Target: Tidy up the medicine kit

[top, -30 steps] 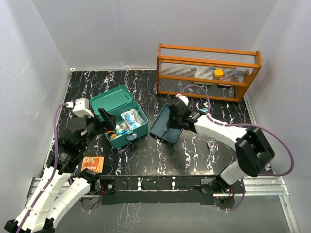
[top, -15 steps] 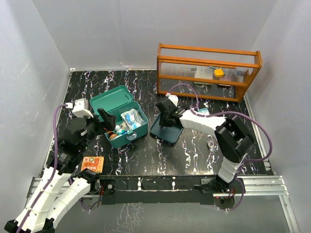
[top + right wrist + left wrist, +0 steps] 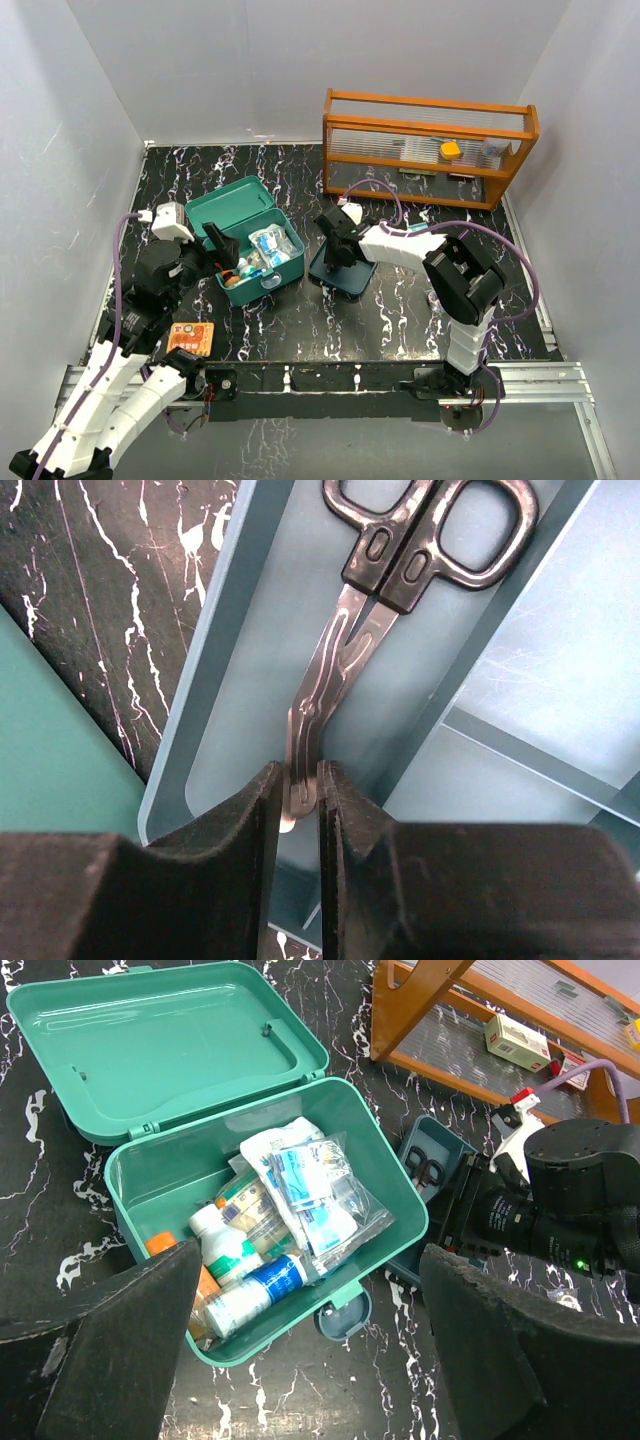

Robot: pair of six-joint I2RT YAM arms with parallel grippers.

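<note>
In teal plastic tray (image 3: 285,575): bent steel scissors (image 3: 330,670).

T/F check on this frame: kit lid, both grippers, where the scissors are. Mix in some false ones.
1. The medicine kit has its lid open. True.
2. The right gripper is shut on the blades of the scissors. True.
3. The scissors lie inside the kit's box. False: they lie in the insert tray, which sits on the table beside the box.
4. The left gripper is shut on something. False: it is open and holds nothing, above the box.
</note>
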